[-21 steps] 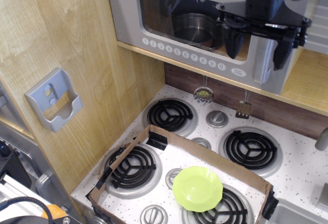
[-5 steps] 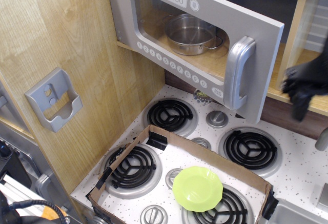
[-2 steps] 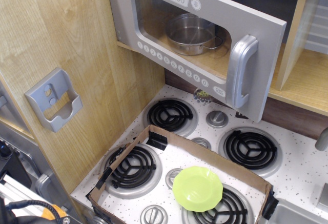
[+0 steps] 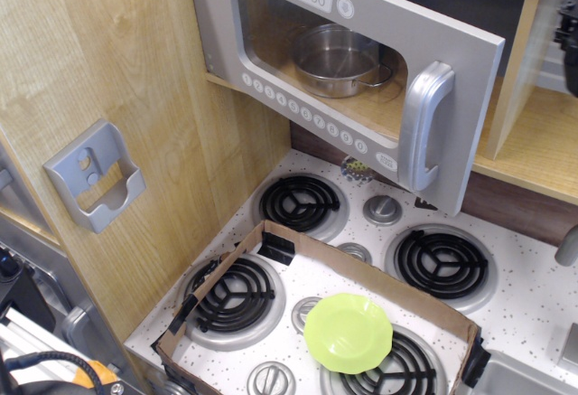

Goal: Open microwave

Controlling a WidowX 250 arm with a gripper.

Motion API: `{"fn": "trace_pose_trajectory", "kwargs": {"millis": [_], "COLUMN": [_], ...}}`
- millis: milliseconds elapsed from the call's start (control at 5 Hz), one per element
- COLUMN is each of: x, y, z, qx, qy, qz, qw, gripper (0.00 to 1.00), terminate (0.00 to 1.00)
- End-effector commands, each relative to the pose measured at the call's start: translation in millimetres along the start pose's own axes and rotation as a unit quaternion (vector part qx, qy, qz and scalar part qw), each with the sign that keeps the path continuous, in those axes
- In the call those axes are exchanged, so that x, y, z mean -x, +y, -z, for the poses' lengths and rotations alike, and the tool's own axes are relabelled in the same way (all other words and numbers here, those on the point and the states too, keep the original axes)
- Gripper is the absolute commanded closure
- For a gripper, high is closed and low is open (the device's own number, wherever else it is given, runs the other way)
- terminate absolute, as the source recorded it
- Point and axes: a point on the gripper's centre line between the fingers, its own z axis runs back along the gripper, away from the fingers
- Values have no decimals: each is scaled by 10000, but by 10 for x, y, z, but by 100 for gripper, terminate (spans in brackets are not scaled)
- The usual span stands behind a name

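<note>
Wood-grain panelling rises beside a toy stovetop [image 4: 506, 318], white and speckled with black coil burners, and I take the microwave [image 4: 343, 70] mounted above it as my landmark. Its grey door stands swung out on its left hinge, the silver handle [image 4: 423, 126] at the free edge still close to the cabinet, so I judge the opening not yet done. Through the clear window I see a steel pot [image 4: 339, 59] sitting inside. Below the microwave lies a cardboard frame [image 4: 298, 246] across the burners, with a green plate [image 4: 348, 332] inside it. To the microwave's lower left, a grey bracket [image 4: 93, 175] hangs on the wood wall.

Only a dark sliver of the gripper [image 4: 569, 41] shows, far right of the microwave at the frame's edge; I cannot tell how wide its fingers stand or whether they hold anything.

My worry from here: the door sits only partly out, and if the arm sweeps back across it could knock the door's free edge and push it shut again, undoing the work.
</note>
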Motion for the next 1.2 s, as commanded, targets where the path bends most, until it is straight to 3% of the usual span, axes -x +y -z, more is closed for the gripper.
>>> {"fn": "trace_pose_trajectory", "kwargs": {"millis": [0, 400, 800, 1000], "x": [201, 569, 1143, 1346], "y": [488, 912, 1190, 1228], "z": [-167, -193, -176, -153], "qx": [-79, -369, -486, -467], "qy": [107, 388, 368, 727], "qz": [-164, -406, -926, -1465], "qw": [9998, 9977, 9938, 9854], "gripper": [0, 0, 0, 0], "terminate": [0, 0, 0, 0]}}
